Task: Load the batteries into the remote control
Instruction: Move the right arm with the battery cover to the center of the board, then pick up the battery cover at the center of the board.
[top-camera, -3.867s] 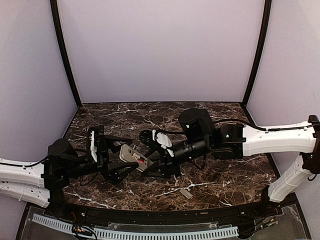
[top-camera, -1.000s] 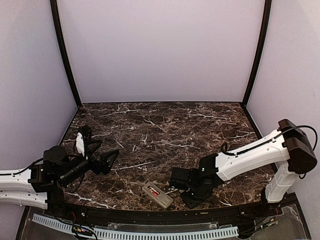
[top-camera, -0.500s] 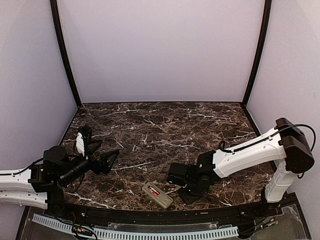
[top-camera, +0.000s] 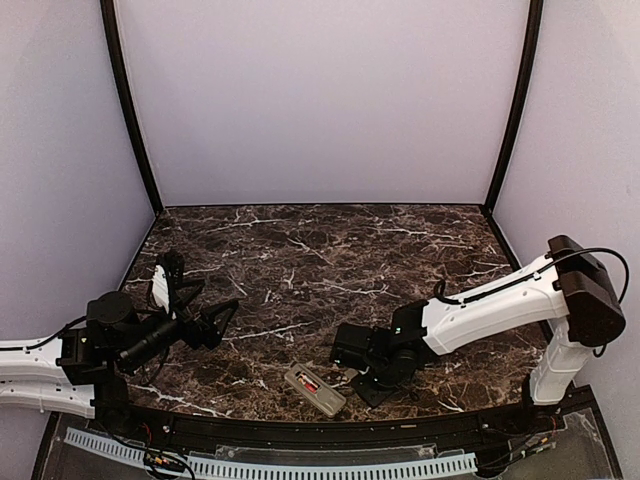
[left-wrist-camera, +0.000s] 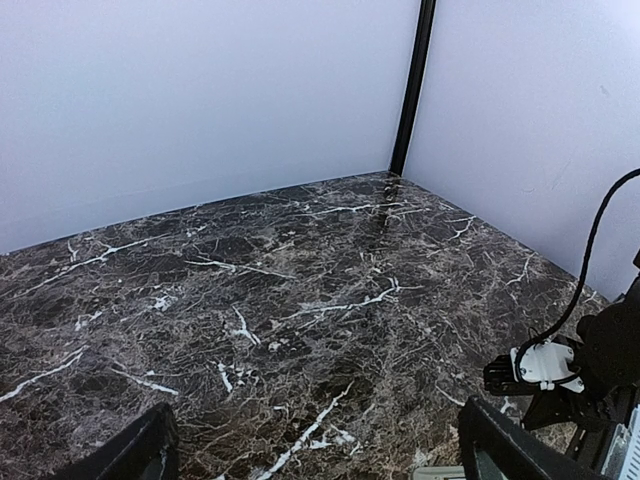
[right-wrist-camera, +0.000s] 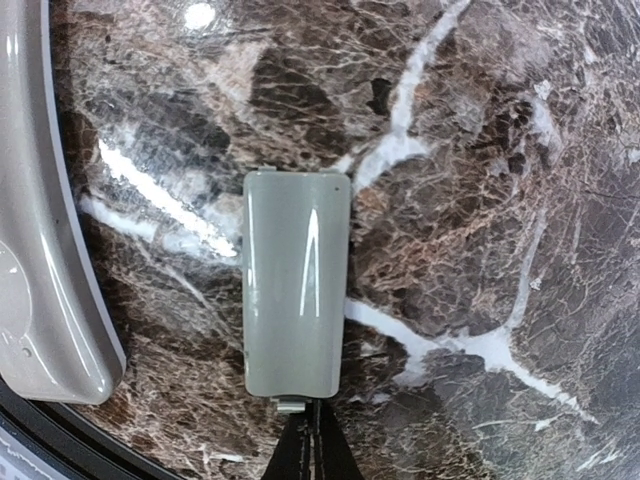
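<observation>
The remote control (top-camera: 316, 391) lies back up near the table's front edge, with a red battery (top-camera: 308, 381) showing in its open compartment. In the right wrist view its greyish-beige rim (right-wrist-camera: 40, 250) curves along the left side. A small flat grey cover piece (right-wrist-camera: 297, 295) lies on the marble just right of it. My right gripper (right-wrist-camera: 311, 440) is shut, its tips together at the cover's near end beside its little tab. From above, that gripper (top-camera: 372, 388) points down right of the remote and hides the cover. My left gripper (top-camera: 215, 320) hovers open and empty at the left.
The dark marble table (top-camera: 330, 260) is boxed in by pale walls with black corner posts (top-camera: 130, 110). A black raised rim (top-camera: 300, 425) runs along the front edge just below the remote. The right arm (left-wrist-camera: 600, 370) shows at the right of the left wrist view.
The right gripper's jaws have come together over the last few seconds, and in the last second that arm has edged slightly left. The left arm has stayed still.
</observation>
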